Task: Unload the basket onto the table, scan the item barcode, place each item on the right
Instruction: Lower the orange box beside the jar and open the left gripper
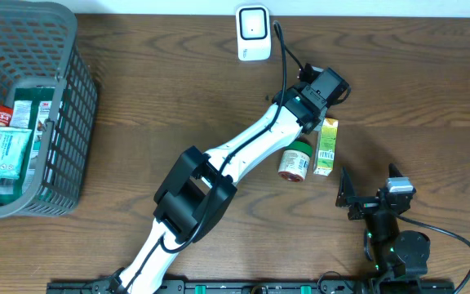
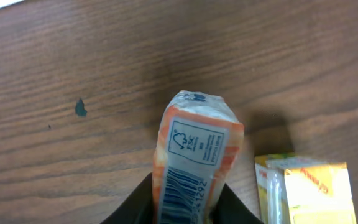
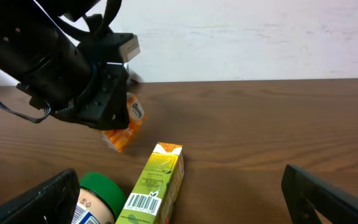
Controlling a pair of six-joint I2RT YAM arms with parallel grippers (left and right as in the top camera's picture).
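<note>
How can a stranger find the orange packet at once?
From the white scanner at the table's far edge, look nearer and rightward. The orange packet is clamped in the left gripper; unlike the yellow-green carton and green-lidded jar lying nearby, it is orange and held.

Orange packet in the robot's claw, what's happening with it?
The left claw grips an orange packet with its barcode showing, down close to the wooden table, not far from the white scanner. The right claw hangs wide open and empty. A green-lidded jar and a yellow-green carton lie on the table between the arms, and more packets sit in the grey basket.
</note>
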